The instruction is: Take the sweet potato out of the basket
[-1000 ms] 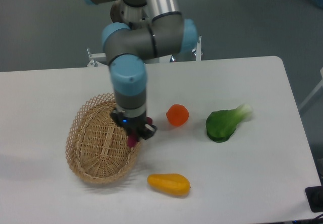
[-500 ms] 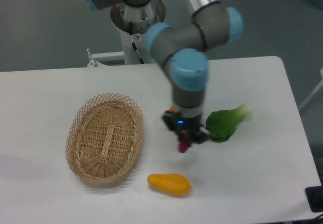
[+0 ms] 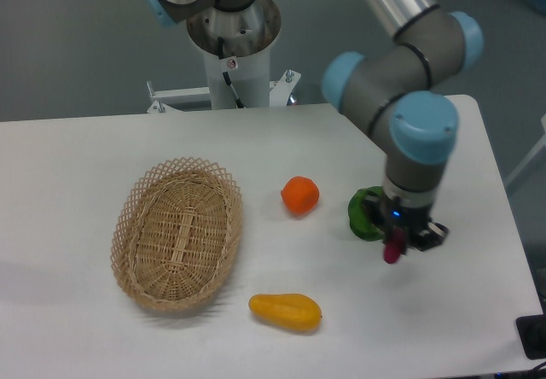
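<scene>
Hand [image 3: 399,244] clamped on sweet potato [image 3: 392,251], right of basket [image 3: 145,225], nothing visible in the basket

The arm [image 3: 401,80] is built of silver tubes and grey joints capped in light blue; a blue light is seen on the black tool [image 3: 401,238].

The sweet potato [image 3: 392,250] is a small magenta-purple tuber, hanging roughly upright above the right part of the table, its upper end hidden. The basket [image 3: 177,234] is a large oval tan wicker one with an open lattice rim, sitting well apart at the left.
</scene>
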